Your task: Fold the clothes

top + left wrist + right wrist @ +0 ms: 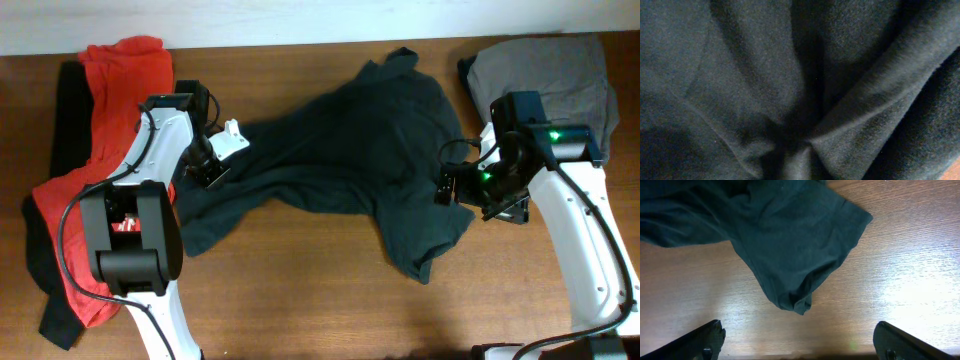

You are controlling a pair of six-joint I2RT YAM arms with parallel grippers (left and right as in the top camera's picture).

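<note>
The large dark-green T-shirt (pixel 350 150) lies crumpled across the middle of the table, with no lettering showing. My left gripper (pixel 212 168) is at its left edge. The left wrist view is filled with the shirt's cloth (pixel 765 75), whose creases run together at the bottom middle where the jaws pinch it; the fingers are hidden. My right gripper (pixel 452 187) is at the shirt's right edge, open and empty (pixel 800 332) above bare wood. A sleeve of the shirt (pixel 790 240) lies just ahead of it. The red T-shirt (pixel 120 80) lies bunched at the far left, under the left arm.
A grey garment (pixel 545 75) lies at the back right corner, behind the right arm. A black garment (pixel 68 120) lies along the left edge beside the red one. The wooden table (pixel 300 290) shows bare in front of the dark shirt.
</note>
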